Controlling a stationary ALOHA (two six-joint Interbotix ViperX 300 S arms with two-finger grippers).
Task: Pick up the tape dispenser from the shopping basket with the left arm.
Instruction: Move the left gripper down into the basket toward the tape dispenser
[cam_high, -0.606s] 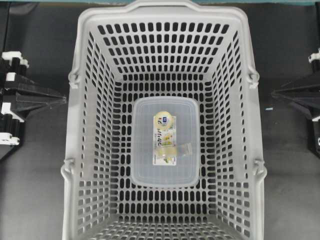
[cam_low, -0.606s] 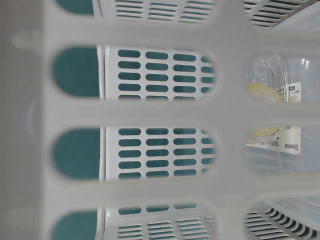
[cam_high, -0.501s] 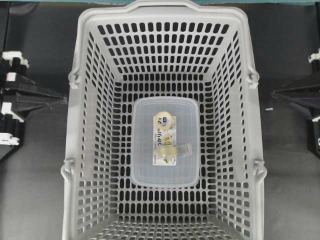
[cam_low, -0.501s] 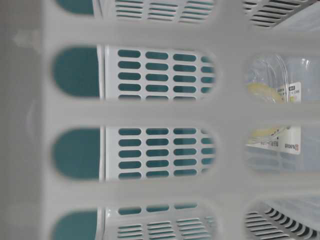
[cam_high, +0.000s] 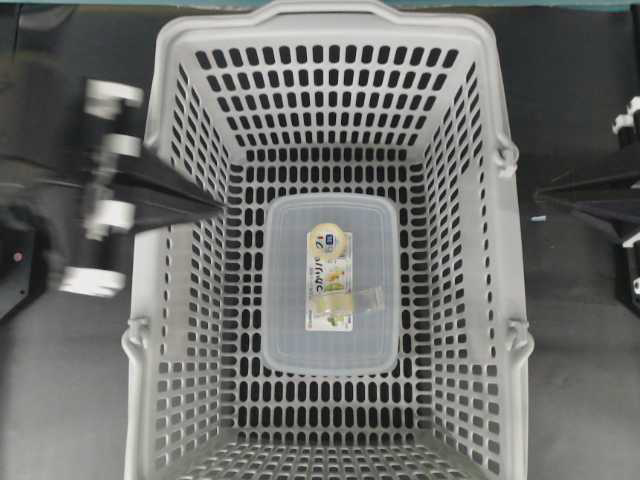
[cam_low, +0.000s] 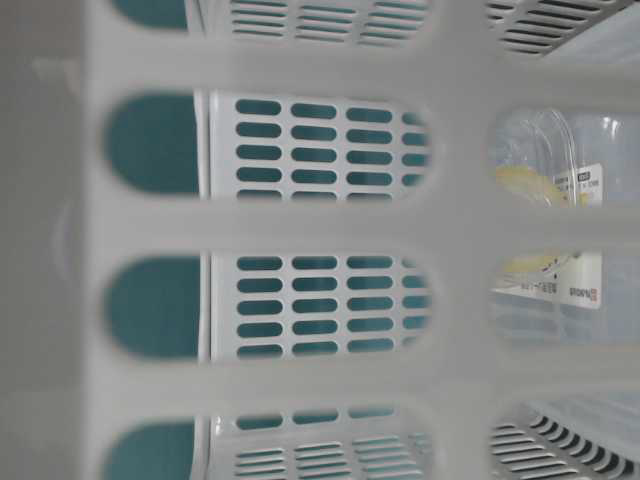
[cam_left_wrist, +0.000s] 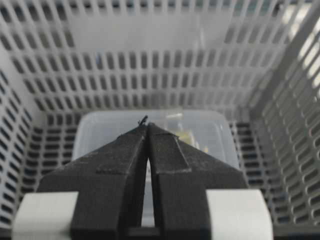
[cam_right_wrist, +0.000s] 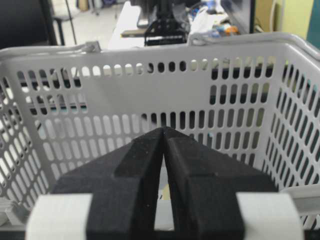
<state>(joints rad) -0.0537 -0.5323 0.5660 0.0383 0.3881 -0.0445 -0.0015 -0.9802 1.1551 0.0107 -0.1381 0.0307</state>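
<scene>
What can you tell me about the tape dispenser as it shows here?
The tape dispenser is small and of clear plastic, lying flat on a narrow white card printed yellow-green, with a round pale-yellow disc at the card's far end. It rests on a clear container on the shopping basket floor. No gripper touches it.

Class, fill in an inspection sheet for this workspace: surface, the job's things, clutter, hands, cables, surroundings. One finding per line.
Surface: dark tabletop under and around the basket.
Job's things: tape dispenser lies on its card atop the clear container on the floor of the shopping basket; untouched.
Clutter: only the clear container.
Hands: left hand shut, its tip over the basket's left rim, motion-blurred, holding nothing; right hand shut, outside the right rim, holding nothing.
Cables: nothing seen.
Surroundings: right wrist view shows desks and equipment beyond the basket; teal backdrop shows through the slots in the table-level view.
</scene>
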